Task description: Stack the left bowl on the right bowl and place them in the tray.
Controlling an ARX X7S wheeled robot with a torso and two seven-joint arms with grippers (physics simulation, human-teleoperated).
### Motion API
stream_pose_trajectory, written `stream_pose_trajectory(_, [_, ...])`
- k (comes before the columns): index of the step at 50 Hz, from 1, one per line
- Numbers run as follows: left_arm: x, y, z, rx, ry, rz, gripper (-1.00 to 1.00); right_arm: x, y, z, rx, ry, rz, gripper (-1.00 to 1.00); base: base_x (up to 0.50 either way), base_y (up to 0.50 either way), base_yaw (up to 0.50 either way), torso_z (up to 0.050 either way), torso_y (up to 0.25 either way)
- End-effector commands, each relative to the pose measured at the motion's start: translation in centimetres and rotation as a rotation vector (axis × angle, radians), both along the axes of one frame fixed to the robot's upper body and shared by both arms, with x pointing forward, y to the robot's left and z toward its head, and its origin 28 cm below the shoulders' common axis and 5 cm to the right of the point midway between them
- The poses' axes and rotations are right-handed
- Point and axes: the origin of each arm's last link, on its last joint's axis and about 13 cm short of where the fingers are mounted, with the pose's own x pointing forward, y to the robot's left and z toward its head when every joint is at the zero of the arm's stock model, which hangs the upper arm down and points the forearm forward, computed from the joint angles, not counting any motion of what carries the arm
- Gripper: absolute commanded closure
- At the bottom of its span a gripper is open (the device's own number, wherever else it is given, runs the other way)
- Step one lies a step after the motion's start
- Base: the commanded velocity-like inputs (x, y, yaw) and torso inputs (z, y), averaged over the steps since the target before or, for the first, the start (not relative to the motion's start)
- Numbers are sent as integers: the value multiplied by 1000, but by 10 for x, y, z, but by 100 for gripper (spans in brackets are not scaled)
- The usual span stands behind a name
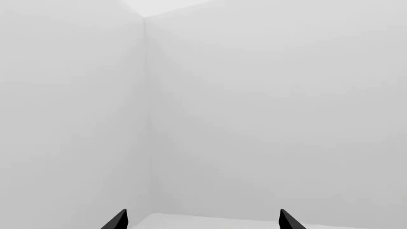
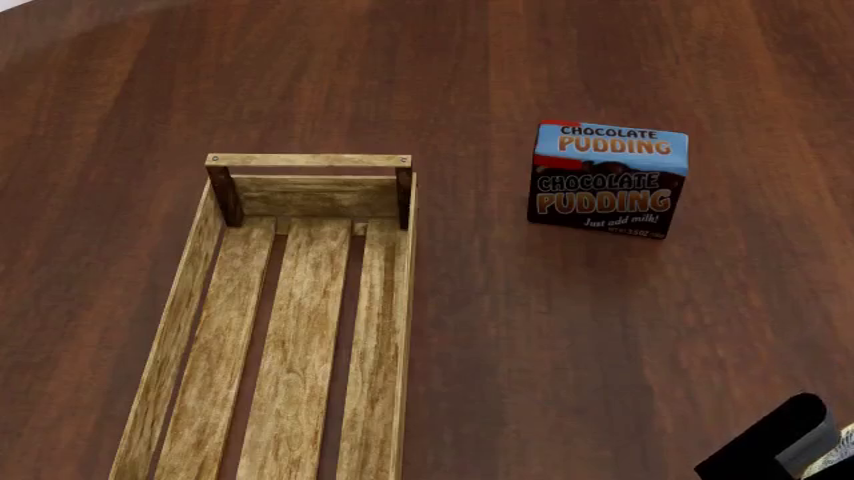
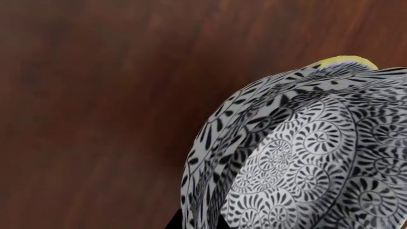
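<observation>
On the dark brown wooden tabletop (image 2: 561, 340), seen from the head camera, lies the long, shallow, light-wood slatted tray (image 2: 390, 330) with low plank sides and darker corner posts; nothing sits on its slats, and its near end runs out of view. Off to the side of the tray's far end, well apart from it, stands a blue and brown chocolate pudding box (image 2: 607, 180), upright, its printed face toward the camera.

Near the lower corner of the head view, on the pudding-box side of the tray, a black part of the right arm (image 2: 777, 448) juts in. Close before the right wrist camera are two black-and-white bowls with a swirling scroll pattern (image 3: 299, 162), one nested inside the other, above the same dark wood; a small yellow patch (image 3: 346, 61) shows past their far rim. A dark part shows at the lower edge by the bowls, but whether the right pincer is pinching them I cannot tell.

Away from the tray, the left gripper (image 1: 202, 223) faces a bare, pale grey wall corner (image 1: 146, 114); its two black fingertips (image 1: 116, 221) stand wide apart, with nothing between them.
</observation>
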Motion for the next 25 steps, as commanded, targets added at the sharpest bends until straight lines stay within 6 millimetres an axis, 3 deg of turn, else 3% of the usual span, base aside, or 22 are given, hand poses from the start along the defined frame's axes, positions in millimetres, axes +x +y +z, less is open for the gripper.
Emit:
stream_pose_trajectory(1, [0,1,-2,-8,-6,-4,-100,-11,1,29,-81,-57,43,100,0,0,0,0,0])
stream_pose_trajectory(12, [-2,1,0,-8,-13,-4,-100,-10,7,61,-158,-111,130,100,0,0,0,0,0])
stream_pose_trajectory(25, [-2,0,1,-9,-19,-5,-100,15,29,115,-258,-209,331,100,0,0,0,0,1])
